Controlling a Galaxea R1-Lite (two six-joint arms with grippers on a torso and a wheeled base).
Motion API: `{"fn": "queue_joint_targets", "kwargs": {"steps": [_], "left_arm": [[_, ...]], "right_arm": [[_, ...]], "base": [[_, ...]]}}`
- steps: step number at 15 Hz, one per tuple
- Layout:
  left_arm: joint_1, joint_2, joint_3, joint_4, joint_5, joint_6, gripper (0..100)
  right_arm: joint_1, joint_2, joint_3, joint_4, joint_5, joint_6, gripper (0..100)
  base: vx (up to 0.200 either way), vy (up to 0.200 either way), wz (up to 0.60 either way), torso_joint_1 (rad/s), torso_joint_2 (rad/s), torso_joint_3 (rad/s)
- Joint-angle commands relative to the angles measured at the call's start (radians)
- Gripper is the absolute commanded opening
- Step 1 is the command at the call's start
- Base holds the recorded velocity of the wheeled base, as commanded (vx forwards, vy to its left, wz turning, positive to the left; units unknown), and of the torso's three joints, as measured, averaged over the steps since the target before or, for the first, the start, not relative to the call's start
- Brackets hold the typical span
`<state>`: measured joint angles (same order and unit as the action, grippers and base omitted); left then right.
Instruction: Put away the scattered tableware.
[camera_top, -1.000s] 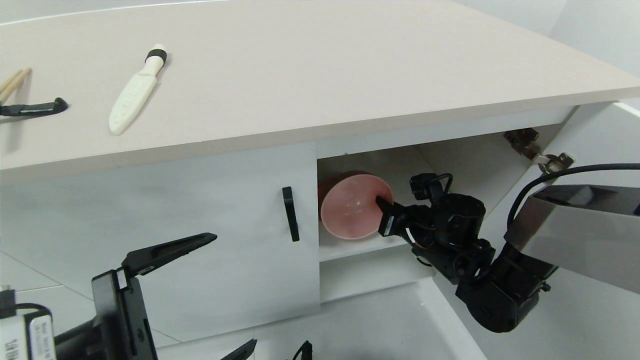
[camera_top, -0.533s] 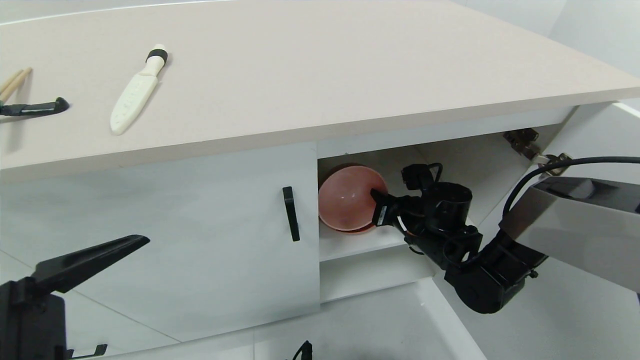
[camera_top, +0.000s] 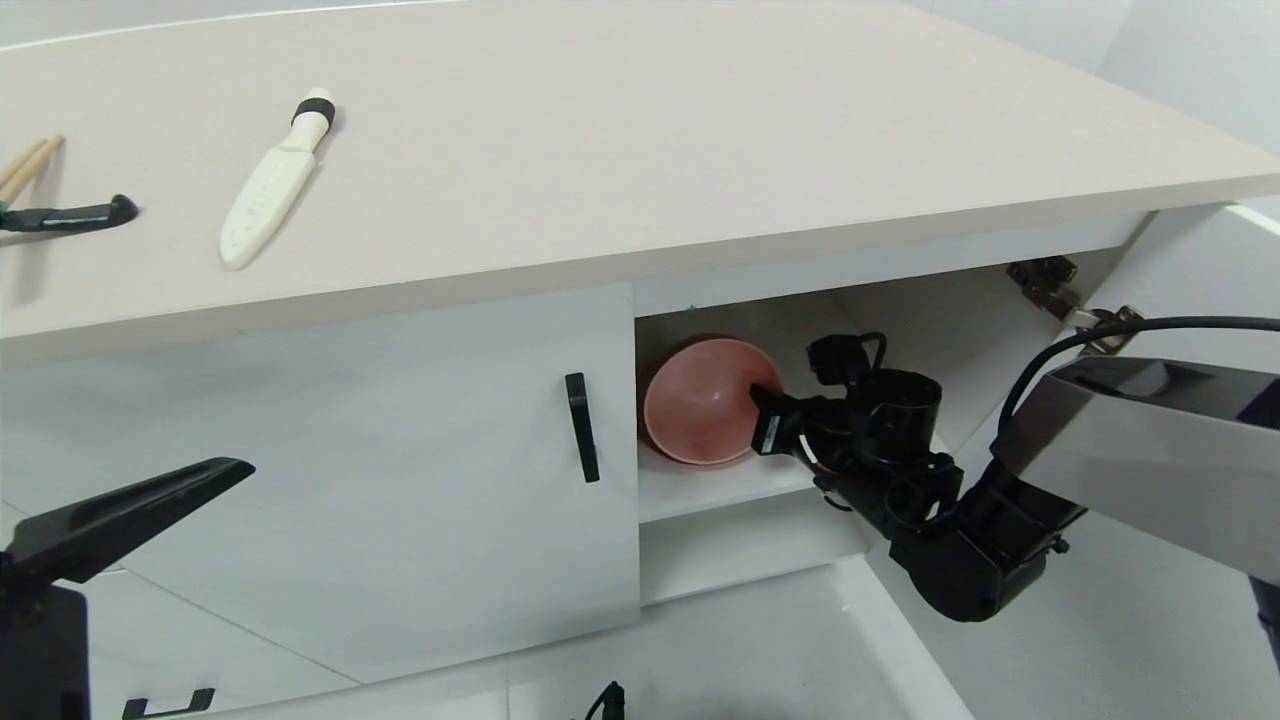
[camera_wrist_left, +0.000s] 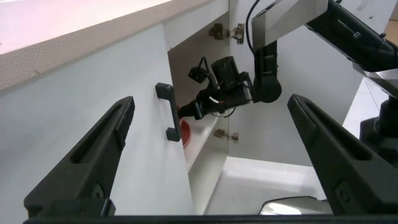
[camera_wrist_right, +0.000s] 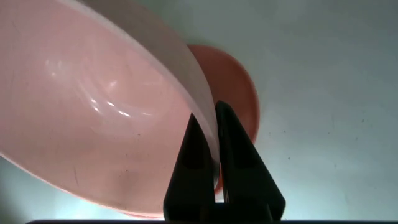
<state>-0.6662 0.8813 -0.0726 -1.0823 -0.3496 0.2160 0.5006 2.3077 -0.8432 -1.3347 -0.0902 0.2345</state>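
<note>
We pinch the rim of the pink bowl (camera_top: 700, 405) tight in our right gripper (camera_top: 762, 400). The bowl is tipped on its side inside the open cupboard (camera_top: 930, 310). Our left gripper (camera_wrist_left: 211, 104) hangs wide open in front of the cupboard. On top of the cupboard, the knife (camera_top: 270, 185) and chopsticks (camera_top: 30, 160) are not put away yet.

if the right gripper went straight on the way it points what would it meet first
The right gripper, shut on the pink bowl, points into the open cabinet. Its bowl would likely meet the red dish behind it first, though depth is unclear.
</note>
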Motion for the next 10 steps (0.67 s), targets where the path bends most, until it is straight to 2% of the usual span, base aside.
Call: {"fn": "queue_joint_targets", "kwargs": {"steps": [1, 2, 3, 7, 10], "left_arm": [[0.000, 0.005, 0.004, 0.004, 0.000, 0.000, 100], [0.000, 0.005, 0.005, 0.004, 0.000, 0.000, 100], [0.000, 0.005, 0.005, 0.004, 0.000, 0.000, 100], [0.000, 0.004, 0.005, 0.004, 0.000, 0.000, 100], [0.000, 0.004, 0.007, 0.002, 0.000, 0.000, 100]], "right_arm": [[-0.002, 0.001, 0.001, -0.001, 0.001, 0.000, 0], [-0.002, 0.001, 0.009, 0.000, 0.001, 0.000, 0], [-0.001, -0.001, 0.015, -0.003, 0.003, 0.000, 100], [0.004, 0.012, -0.002, -0.026, -0.003, -0.004, 100], [0.019, 0.006, 0.006, -0.110, -0.003, -0.007, 100]], "base": [[0.000, 0.000, 0.00, 0.000, 0.00, 0.000], [0.000, 0.000, 0.00, 0.000, 0.00, 0.000], [0.000, 0.000, 0.00, 0.000, 0.00, 0.000], [0.000, 0.000, 0.00, 0.000, 0.00, 0.000], [0.000, 0.000, 0.00, 0.000, 0.00, 0.000]]}}
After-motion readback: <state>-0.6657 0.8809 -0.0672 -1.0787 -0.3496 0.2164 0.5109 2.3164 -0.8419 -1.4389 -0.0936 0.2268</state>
